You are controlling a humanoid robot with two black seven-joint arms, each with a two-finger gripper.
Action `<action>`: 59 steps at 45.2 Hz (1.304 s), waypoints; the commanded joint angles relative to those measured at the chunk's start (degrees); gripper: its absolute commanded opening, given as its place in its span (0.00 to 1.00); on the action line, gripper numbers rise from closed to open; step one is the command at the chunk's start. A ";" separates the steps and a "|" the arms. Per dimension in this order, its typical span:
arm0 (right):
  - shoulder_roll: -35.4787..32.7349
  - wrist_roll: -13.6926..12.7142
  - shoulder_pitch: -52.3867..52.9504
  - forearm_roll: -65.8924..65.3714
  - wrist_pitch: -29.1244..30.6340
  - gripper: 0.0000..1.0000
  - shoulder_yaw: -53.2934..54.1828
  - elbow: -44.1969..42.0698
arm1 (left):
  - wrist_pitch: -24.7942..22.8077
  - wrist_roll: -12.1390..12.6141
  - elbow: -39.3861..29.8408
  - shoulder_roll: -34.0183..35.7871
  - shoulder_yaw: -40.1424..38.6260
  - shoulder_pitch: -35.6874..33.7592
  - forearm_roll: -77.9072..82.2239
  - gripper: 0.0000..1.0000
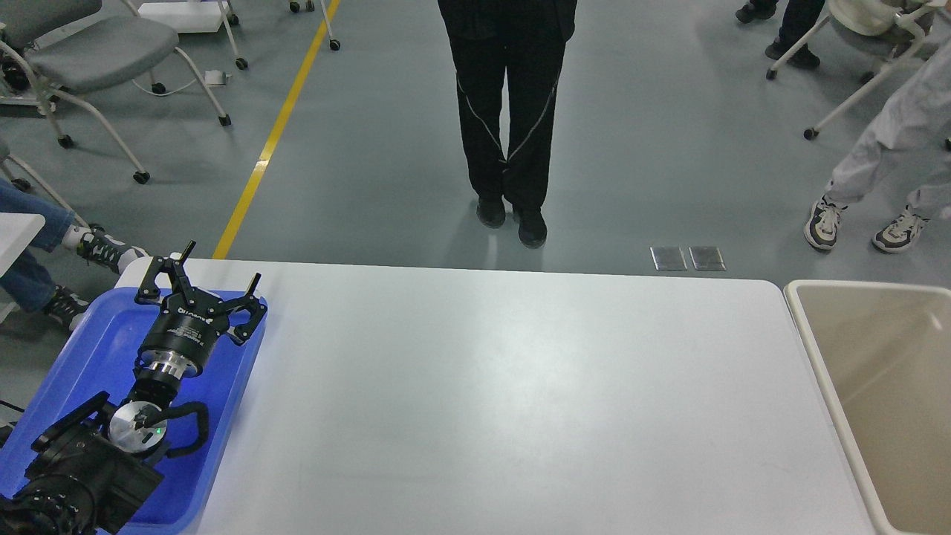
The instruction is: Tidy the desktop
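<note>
The desktop [505, 386] is a wide white tabletop with rounded corners, and nothing lies on its bare white surface. My left gripper [221, 261] is open and empty, its two fingers spread wide, hovering over the far end of the blue tray [89, 349] at the table's left end. The left arm comes in from the lower left over the tray. My right arm and gripper are out of view.
A beige rimmed bin [817, 357] stands at the table's right end. A person in black trousers [509, 119] stands just beyond the far edge. Chairs and other people's legs are on the floor at the left and right.
</note>
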 commanded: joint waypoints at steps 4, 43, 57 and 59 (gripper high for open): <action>3.44 -10.23 -6.98 0.38 -0.39 0.00 3.58 -4.31 | 0.00 0.00 0.02 0.00 0.00 0.00 0.00 1.00; 19.01 -10.58 -17.36 0.21 -0.82 0.05 4.98 -7.30 | 0.00 0.00 0.02 0.00 0.00 0.00 0.00 1.00; 19.01 -10.41 -15.61 -0.06 -3.73 1.00 7.18 -8.27 | 0.00 0.00 -0.07 0.00 0.00 0.00 0.00 1.00; 19.01 -10.41 -15.08 -0.06 -3.64 1.00 8.32 -8.27 | 0.00 0.00 -0.07 0.00 0.00 0.00 0.00 1.00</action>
